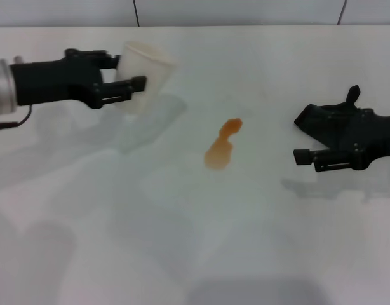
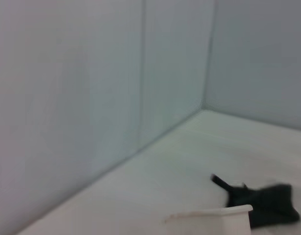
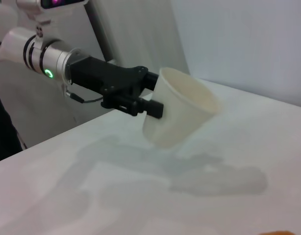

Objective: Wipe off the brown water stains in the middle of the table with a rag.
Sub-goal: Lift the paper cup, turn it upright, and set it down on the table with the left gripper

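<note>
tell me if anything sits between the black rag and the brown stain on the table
Nothing visible does. Only bare glossy white table lies between the soft black cloth rag at the right gripper and the orange-brown water stain. The left gripper holds the whitish plastic cup beyond the stain.

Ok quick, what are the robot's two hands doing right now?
Left gripper: shut on the cup, held tilted above the table.
Right gripper: by the rag; it is open.
</note>
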Tool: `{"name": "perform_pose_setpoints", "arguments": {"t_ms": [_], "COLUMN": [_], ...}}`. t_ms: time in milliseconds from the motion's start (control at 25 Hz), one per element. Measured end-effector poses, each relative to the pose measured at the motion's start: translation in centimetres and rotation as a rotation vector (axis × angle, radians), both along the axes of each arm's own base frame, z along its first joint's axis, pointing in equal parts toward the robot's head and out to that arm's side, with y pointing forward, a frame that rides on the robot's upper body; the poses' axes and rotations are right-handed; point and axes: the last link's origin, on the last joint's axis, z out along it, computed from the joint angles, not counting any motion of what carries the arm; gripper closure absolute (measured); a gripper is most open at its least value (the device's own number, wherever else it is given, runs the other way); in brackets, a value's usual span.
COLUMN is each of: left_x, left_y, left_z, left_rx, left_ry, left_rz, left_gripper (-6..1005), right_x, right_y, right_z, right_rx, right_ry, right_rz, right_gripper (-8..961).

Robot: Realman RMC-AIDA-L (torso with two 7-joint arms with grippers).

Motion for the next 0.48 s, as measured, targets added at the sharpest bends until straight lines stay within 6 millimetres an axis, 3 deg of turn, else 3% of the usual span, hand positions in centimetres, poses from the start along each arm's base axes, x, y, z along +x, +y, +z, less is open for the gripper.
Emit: {"name": "perform_pose_setpoints", "arguments": {"t_ms": [120, 160, 320, 480], "left_x": [-0.5, -1.9, -3.6, -4.7], "left_y": [-0.4, -1.2, -2.1, -2.3], "left_z": [0.1, 0.7, 1.2, 0.4], "left_rx": [0.021, 0.093, 0.174, 0.207], "left_ry": [-0.016, -0.057, -0.062, -0.045], "left_rz": [0.005, 0.013, 0.032, 0.048], "left_gripper": [427, 427, 428, 428], "right_x": [-0.1, -0.1, -0.4, -0.6], "right_y": [-0.1, -0.1, -0.2, -0.3], "right_z": [-0.1, -0.3, -0.5, -0.8], "right_rx": [-0.004, -0.008, -0.018, -0.027], "right_ry": [0.001, 0.004, 0.014, 0.017], "right_rz": [0.002, 0.004, 0.012, 0.018], "right_gripper": [126, 126, 126, 126]}}
